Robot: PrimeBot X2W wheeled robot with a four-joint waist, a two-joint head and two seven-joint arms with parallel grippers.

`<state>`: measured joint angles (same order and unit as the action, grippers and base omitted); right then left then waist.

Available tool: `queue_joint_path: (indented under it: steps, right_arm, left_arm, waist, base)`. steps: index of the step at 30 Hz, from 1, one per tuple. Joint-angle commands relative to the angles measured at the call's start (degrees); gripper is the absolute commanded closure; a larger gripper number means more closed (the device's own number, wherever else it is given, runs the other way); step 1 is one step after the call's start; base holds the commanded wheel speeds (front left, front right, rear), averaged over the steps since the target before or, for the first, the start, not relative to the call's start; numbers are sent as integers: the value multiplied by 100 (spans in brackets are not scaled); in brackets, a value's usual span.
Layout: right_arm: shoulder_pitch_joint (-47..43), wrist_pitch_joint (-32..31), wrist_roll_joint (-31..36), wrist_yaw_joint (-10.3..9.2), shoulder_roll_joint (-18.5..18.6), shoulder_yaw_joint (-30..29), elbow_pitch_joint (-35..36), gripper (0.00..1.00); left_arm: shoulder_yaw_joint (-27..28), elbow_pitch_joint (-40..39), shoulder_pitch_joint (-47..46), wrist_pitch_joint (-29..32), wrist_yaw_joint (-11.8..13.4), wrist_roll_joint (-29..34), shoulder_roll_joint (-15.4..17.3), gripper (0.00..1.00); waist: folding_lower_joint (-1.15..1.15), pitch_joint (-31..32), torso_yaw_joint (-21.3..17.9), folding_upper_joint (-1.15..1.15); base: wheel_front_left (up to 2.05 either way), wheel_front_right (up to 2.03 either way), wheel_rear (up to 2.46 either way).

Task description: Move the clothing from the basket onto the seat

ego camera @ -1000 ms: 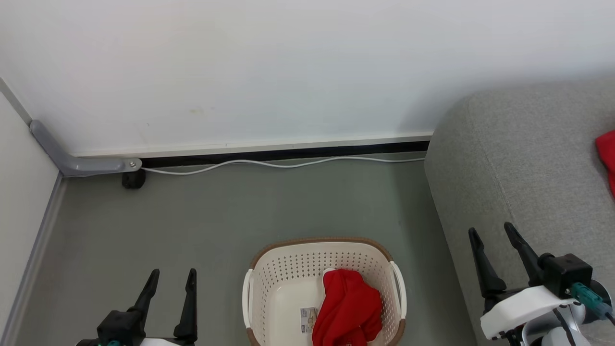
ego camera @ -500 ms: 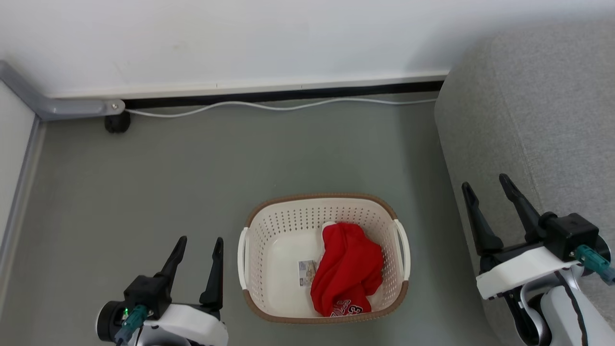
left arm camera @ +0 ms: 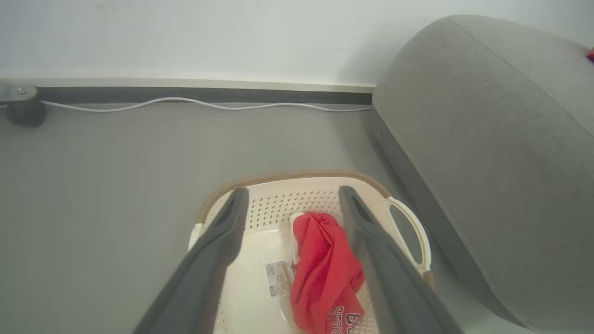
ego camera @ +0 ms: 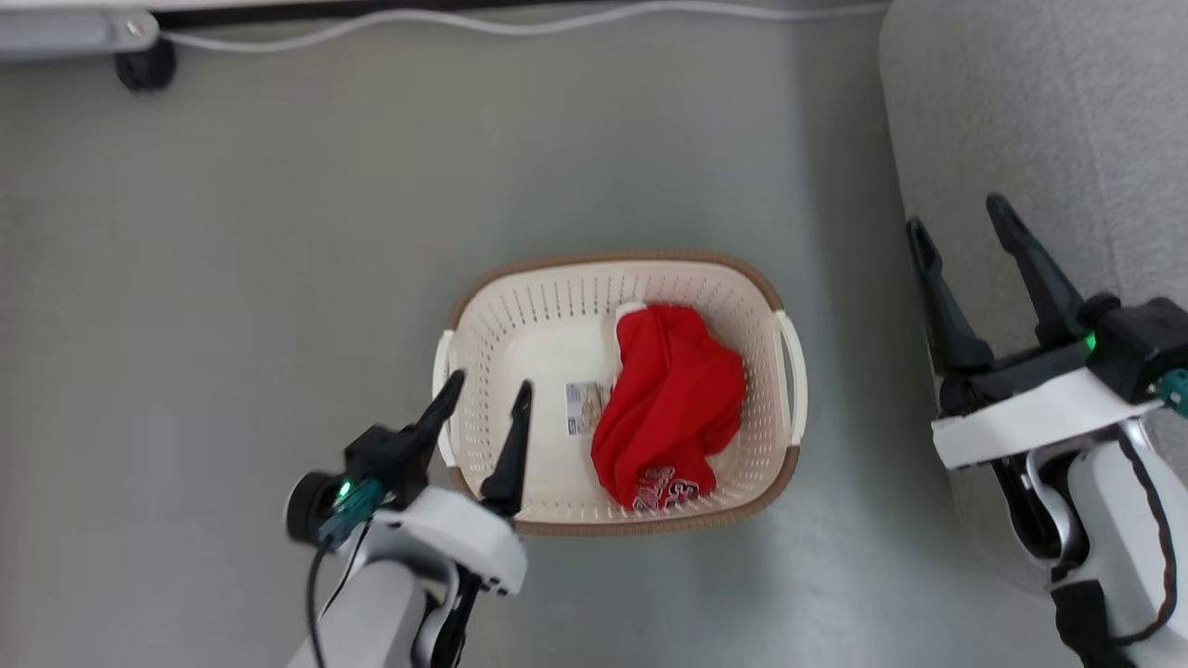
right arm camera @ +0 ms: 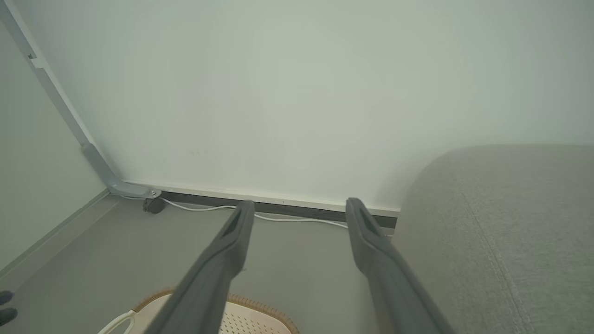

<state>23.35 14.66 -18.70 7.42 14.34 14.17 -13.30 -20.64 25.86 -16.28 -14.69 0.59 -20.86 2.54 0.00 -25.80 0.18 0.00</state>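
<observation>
Left jaws reach the basket.
Seat [ego camera: 1021, 111] at the right edge; basket [ego camera: 613, 257] mid-frame, red clothing [ego camera: 673, 399] heaped in its right half. The left jaws, wide and empty, have come over its left rim, so a pick looks next; right jaws wide beside the seat.

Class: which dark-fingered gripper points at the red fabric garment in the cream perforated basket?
The left gripper: the red fabric garment shows between its fingers; the right gripper faces the white wall.
</observation>
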Motion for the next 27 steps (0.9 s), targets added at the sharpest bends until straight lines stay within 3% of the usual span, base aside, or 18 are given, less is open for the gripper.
queue_joint_path:
  steps: [1, 6, 14, 17, 27]
  right_arm:
    - [107, 34, -47, 7, 54, 145, 212, 0]
    - [446, 34, -88, 7, 94, 193, 347, 0]
    - [869, 34, -99, 7, -41, 448, 504, 0]
    - [1034, 34, -131, 7, -94, 585, 536, 0]
    - [1438, 34, -178, 7, -244, 899, 666, 0]
  left_arm:
    - [-61, 20, -351, -31, 46, -81, 34, 0]
    - [-1124, 582, -1162, -31, -107, -403, 34, 0]
    - [-2208, 1574, -2210, -31, -239, -964, 34, 0]
    - [-2621, 1964, -2539, -31, -399, -1232, 34, 0]
    - [-3348, 2972, -3478, -16, -510, -1915, 34, 0]
  waist:
    - [0, -452, -74, 0]
    - [0, -992, -158, 0]
    - [0, -1637, -506, 0]
    - [0, -1856, -643, 0]
    - [0, -2431, -1022, 0]
  base:
    - [0, 0, 0]
    - [0, 0, 0]
    - [0, 0, 0]
    - [0, 0, 0]
    - [0, 0, 0]
